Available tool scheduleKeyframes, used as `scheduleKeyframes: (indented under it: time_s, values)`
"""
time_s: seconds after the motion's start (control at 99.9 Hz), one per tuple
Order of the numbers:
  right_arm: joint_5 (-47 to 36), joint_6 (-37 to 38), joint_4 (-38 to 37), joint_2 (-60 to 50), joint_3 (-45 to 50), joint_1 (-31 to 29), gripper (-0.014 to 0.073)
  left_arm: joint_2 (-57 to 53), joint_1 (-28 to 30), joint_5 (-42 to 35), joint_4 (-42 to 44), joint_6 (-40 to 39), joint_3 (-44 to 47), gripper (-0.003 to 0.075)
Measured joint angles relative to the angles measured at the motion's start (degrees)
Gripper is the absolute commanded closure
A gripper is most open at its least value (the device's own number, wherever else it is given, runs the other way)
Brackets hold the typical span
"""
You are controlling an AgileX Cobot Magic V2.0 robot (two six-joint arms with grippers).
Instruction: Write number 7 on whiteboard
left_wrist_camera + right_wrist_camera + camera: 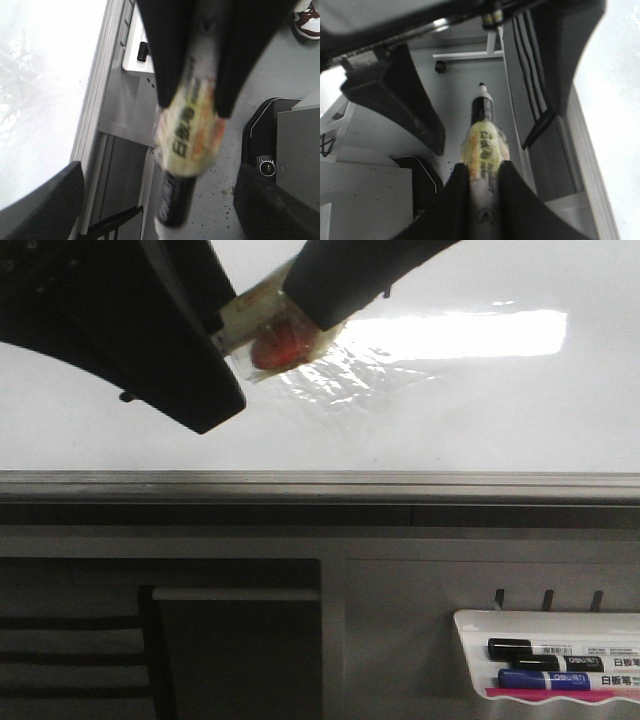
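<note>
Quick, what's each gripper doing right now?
Left gripper: open, fingers either side of the marker.
Right gripper: closed, holding the marker.

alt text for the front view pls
Two dark robot arms meet near the top over a glossy whiteboard, around a taped marker. Below its grey frame, a white tray holds more markers.

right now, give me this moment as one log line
right gripper: shut on marker | left gripper: open, fingers either side of marker end | whiteboard: no writing seen in front view
</note>
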Motion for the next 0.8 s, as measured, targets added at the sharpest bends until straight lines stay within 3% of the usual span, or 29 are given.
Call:
scheduleKeyframes:
  time_s: [0.31,0.491,0.641,0.801]
  values:
    - [6.1,18.1,-18.2,-5.8,-2.3,-0.7,0.0650,0.0,0.0,-0.4,0.4,-0.2,0.0,0.0218]
    - [7.4,33.6,-30.0,-10.5,-2.5,-1.1,0.0650,-3.1,3.5,-1.0,0.7,-7.1,0.0,0.0265]
    - [3.1,42.6,-32.0,-14.8,1.5,-4.4,0.0650,-9.5,8.3,-1.9,0.3,-11.6,1.9,0.0303]
    - [-7.0,48.7,-30.5,-18.6,10.1,-8.6,0.0650,-19.6,13.2,-5.7,-3.8,-12.3,10.8,0.0346]
